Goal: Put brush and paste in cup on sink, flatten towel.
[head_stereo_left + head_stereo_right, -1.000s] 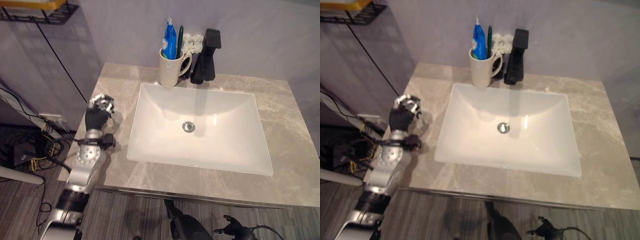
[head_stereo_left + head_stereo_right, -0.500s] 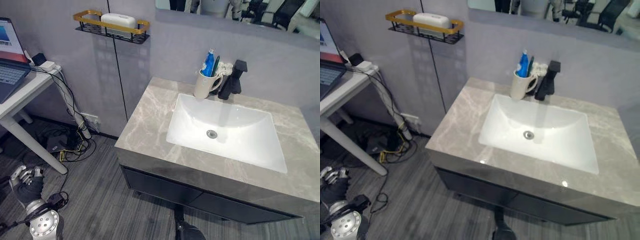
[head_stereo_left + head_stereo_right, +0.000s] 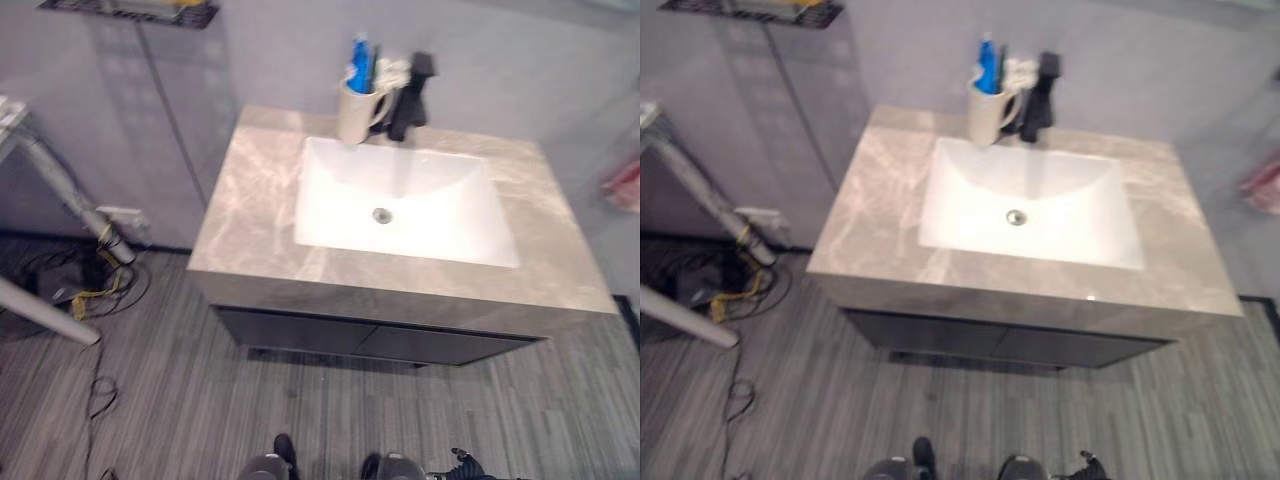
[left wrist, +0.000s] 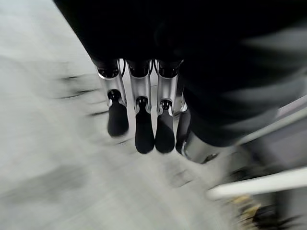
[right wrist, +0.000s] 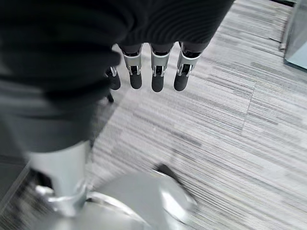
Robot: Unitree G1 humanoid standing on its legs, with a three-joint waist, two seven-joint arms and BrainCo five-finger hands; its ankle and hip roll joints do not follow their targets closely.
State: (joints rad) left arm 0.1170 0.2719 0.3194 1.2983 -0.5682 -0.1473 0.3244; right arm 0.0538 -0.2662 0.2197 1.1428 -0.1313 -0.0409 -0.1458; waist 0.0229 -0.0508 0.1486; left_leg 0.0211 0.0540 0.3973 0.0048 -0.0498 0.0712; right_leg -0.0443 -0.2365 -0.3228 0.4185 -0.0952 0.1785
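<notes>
With brush (image 3: 373, 62) and paste (image 3: 357, 62) standing in the cup (image 3: 352, 112) at upper centre, both hands (image 4: 139, 120) (image 5: 153, 72) hang empty, only the right straight-fingered, so the towel risks being left unflattened.

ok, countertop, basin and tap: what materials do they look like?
Countertop: grey-beige stone, likely marble or an imitation, veined with a soft sheen. Basin: glossy white, probably ceramic, with a metal drain. Tap: matte black, probably coated metal.

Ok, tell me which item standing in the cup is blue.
The toothpaste tube, the taller blue item on the cup's left; the dark brush beside it is slimmer.
</notes>
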